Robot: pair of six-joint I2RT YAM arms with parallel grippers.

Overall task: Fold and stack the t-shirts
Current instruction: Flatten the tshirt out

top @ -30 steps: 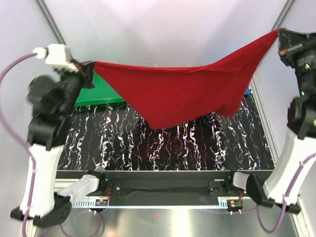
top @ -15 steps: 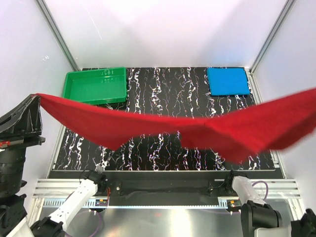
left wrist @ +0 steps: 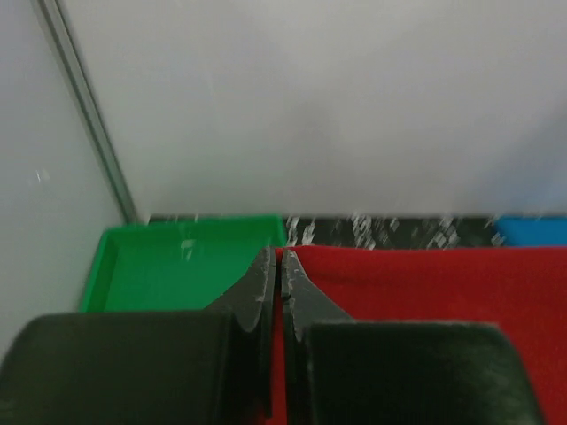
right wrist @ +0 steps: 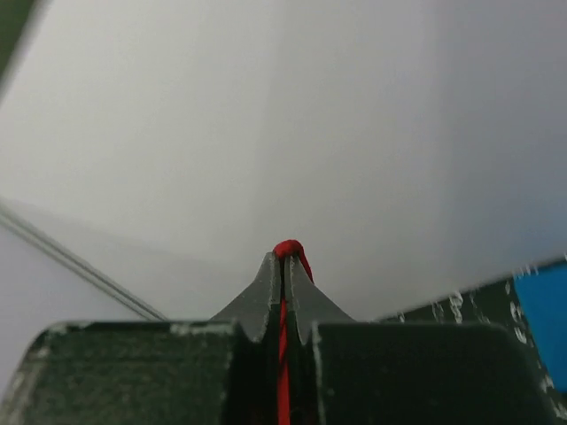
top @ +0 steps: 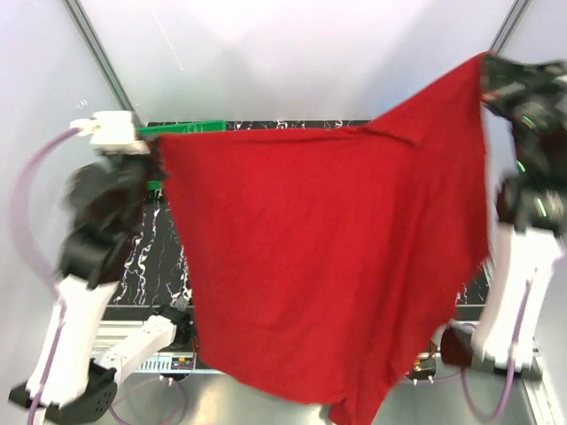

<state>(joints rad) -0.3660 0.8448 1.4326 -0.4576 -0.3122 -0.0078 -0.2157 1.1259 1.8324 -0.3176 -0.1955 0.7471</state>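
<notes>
With the left gripper [left wrist: 277, 266] and right gripper [right wrist: 283, 261] each pinched closed on the red t-shirt [top: 328, 266], we should lower it level and taut.

1. A green plastic tray [top: 182, 129] sits in the far left corner of the bench. The top view shows only a thin strip of its far rim. The left wrist view shows its raised walls and flat floor [left wrist: 168, 274], with a few pale glints on the far wall.
2. The bench top [top: 149, 243] is black with white marbled veins. It runs along the far edge to the right of the tray [left wrist: 390, 230].
3. Plain white walls [top: 292, 53] enclose the bench at the back and sides.
4. Slanted aluminium posts stand at the far left corner [top: 97, 53] and the far right corner [top: 505, 27].
</notes>
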